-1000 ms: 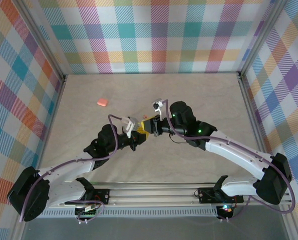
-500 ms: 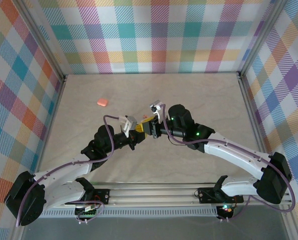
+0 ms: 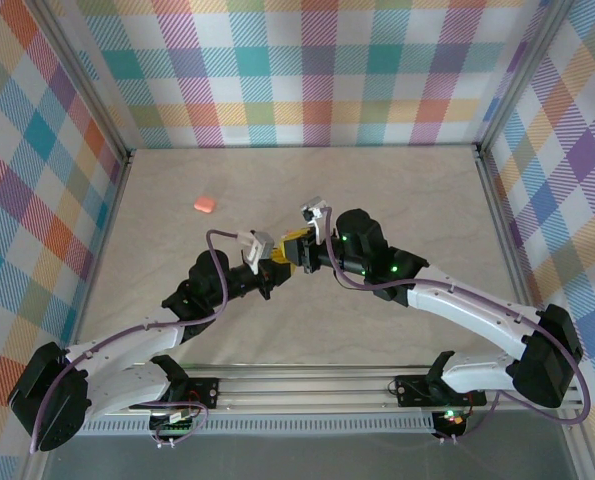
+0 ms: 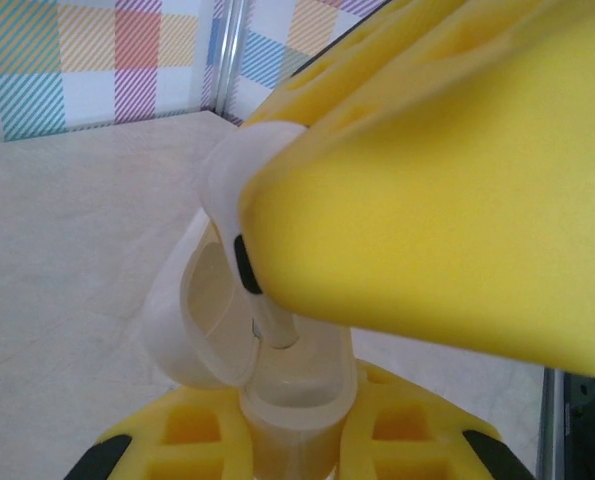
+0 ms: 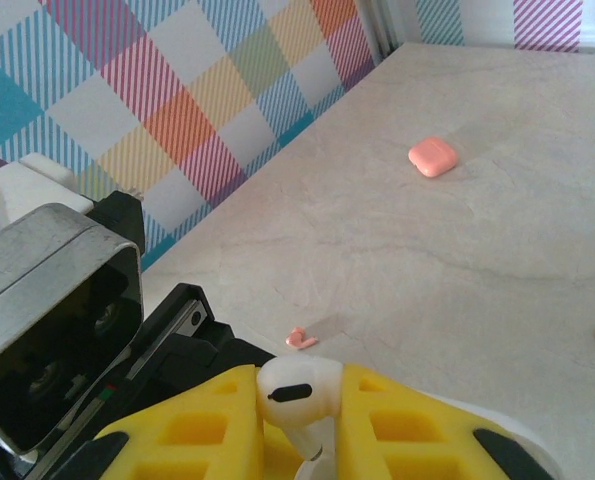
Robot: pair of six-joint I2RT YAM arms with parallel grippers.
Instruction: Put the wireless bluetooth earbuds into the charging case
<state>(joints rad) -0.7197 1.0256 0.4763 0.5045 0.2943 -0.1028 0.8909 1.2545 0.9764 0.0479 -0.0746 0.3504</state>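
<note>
Right gripper (image 5: 299, 405): clamping a white earbud (image 5: 295, 385), which is pointing stem-down. Left gripper (image 4: 289, 445): gripping the open white case (image 4: 182, 340) mid-table, mouth facing up toward the right gripper. The earbud is sitting at the case mouth, its stem tip just inside and its long axis seemingly lining up with the socket.

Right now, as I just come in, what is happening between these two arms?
The two arms meet over the middle of the table. The left gripper holds an open white charging case. The right gripper holds a white earbud and is keeping it stem down. The stem tip seems to be in the open case, but the earbud is not seated. A closed pink case and a pink earbud lie loose on the table.
</note>
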